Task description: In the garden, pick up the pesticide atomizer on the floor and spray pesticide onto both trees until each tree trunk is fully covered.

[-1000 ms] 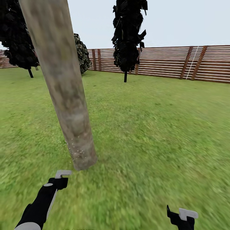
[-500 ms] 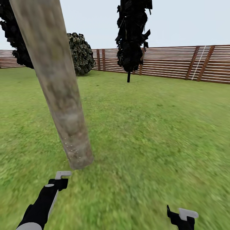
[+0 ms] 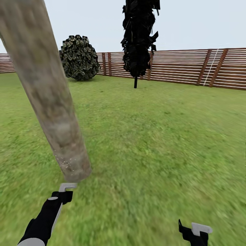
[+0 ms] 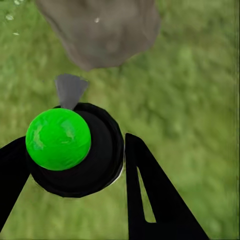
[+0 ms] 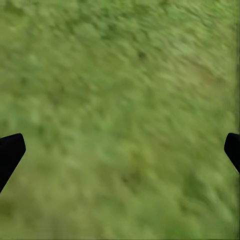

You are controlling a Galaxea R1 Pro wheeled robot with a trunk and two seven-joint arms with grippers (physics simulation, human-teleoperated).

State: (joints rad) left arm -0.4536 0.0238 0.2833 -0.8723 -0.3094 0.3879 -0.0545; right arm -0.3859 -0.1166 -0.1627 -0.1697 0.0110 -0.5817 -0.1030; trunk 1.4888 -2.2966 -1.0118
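Green grass (image 3: 164, 136) runs back to a brown slat fence (image 3: 191, 68), with one thick tree trunk (image 3: 51, 102) close by.

One left gripper (image 4: 75, 155) is closed round the pesticide atomizer (image 4: 75, 150), a black round body with one green ball on top and a grey nozzle pointing at the trunk's base. It looks small, hard and light; gripping the round body, as now, seems safest. Pale specks dot the bottom of the trunk. One right gripper (image 5: 120, 150) is wide open over the grass and holds nothing. I count one near trunk, one dark tree (image 3: 138, 37) far off, and one round bush (image 3: 79, 58).
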